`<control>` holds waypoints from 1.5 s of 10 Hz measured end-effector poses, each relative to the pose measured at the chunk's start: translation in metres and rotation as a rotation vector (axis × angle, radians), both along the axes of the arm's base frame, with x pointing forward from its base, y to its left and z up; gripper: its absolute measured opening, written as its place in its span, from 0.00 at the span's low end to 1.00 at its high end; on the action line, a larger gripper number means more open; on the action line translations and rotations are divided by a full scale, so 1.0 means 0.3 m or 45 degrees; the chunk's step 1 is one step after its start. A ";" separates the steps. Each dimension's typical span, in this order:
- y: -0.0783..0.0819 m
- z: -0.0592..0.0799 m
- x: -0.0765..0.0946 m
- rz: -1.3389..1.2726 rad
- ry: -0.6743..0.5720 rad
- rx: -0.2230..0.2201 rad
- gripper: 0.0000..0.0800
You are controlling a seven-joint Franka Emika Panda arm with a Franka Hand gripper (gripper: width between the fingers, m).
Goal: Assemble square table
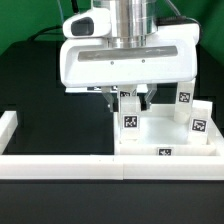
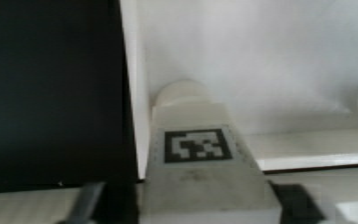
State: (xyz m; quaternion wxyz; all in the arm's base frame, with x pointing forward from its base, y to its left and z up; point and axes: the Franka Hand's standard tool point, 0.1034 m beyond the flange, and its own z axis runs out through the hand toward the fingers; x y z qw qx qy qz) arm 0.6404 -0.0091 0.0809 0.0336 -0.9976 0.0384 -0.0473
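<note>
Leg (image 2: 197, 150) between gripper (image 2: 190, 198) (upright).

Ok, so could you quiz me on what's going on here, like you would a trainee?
1. True or false: the end effector hangs over bare black table, away from every part.
2. What sits between the end effector's fingers? A) a white leg bearing a tag B) a long border wall C) the marker board
3. Fill in: the white, rimmed part seen beneath that leg is the square ___.

Key: 1 false; 2 A; 3 tabletop.
</note>
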 end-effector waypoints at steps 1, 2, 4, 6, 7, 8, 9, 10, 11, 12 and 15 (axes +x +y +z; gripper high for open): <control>0.000 0.000 0.000 0.000 0.000 0.000 0.36; 0.000 0.000 0.000 -0.004 0.000 0.000 0.36; 0.001 0.000 0.000 -0.072 0.003 0.007 0.36; 0.002 0.000 0.001 -0.349 0.017 0.027 0.36; 0.002 -0.001 0.001 -0.456 0.021 0.034 0.36; 0.001 -0.002 0.000 -0.585 0.026 0.052 0.36; 0.001 -0.003 0.000 -0.693 0.028 0.062 0.36; 0.002 -0.003 -0.001 -0.867 0.037 0.074 0.36; 0.005 -0.003 -0.002 -1.003 0.043 0.087 0.36; 0.006 -0.004 -0.001 -1.158 0.040 0.106 0.36; 0.020 -0.005 0.002 -1.500 0.055 0.173 0.36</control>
